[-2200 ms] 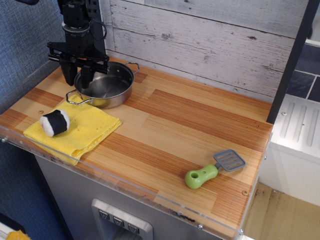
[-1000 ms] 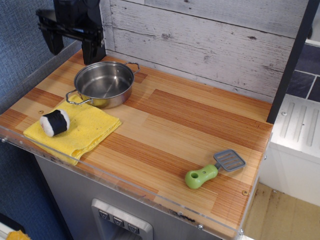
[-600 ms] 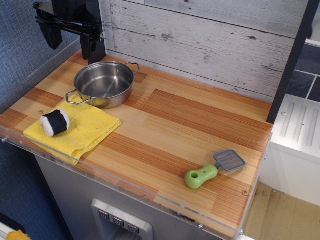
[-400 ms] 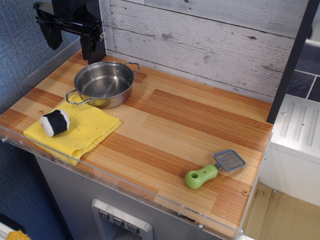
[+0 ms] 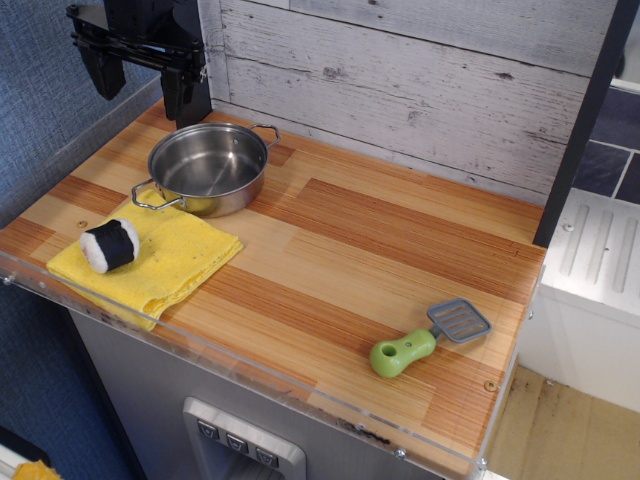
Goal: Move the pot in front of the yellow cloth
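The shiny steel pot with two wire loop handles stands at the back left of the wooden counter, its near edge resting on the far corner of the yellow cloth. The cloth lies at the front left. My black gripper hangs open and empty above and behind the pot, its two fingers spread wide, clear of the pot.
A black-and-white sushi roll toy lies on the cloth. A green-handled grey spatula lies at the front right. A white plank wall backs the counter; a clear acrylic lip runs along the front edge.
My gripper let go of the pot's rim, rose and drew back to the upper left. It has held still for the last second. The pot has stayed put.
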You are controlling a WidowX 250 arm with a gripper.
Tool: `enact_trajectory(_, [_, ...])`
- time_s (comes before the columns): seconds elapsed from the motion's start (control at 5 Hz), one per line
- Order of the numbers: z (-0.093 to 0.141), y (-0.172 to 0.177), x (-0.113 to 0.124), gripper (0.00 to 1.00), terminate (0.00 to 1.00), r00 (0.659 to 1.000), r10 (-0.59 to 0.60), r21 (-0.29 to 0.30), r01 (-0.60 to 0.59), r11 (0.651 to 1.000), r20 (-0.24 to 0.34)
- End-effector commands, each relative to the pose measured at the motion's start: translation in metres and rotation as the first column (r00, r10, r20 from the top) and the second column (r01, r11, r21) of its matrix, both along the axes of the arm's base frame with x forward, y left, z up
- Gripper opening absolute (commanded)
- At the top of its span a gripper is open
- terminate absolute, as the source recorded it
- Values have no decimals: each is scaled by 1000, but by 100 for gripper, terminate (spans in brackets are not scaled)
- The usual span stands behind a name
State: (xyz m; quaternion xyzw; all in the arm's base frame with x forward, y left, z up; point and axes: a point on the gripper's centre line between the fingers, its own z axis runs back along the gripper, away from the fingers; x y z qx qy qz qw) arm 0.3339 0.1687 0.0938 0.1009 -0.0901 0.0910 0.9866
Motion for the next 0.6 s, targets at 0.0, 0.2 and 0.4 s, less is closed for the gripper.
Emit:
enact_trajectory(0.0, [25, -2, -5, 100, 0, 999, 1, 24, -3, 1000, 52])
enact_trajectory(0.2, [25, -2, -5, 100, 0, 999, 1, 24, -3, 1000, 52])
enact_trajectory(0.4, [25, -2, -5, 100, 100, 999, 1, 24, -3, 1000, 52])
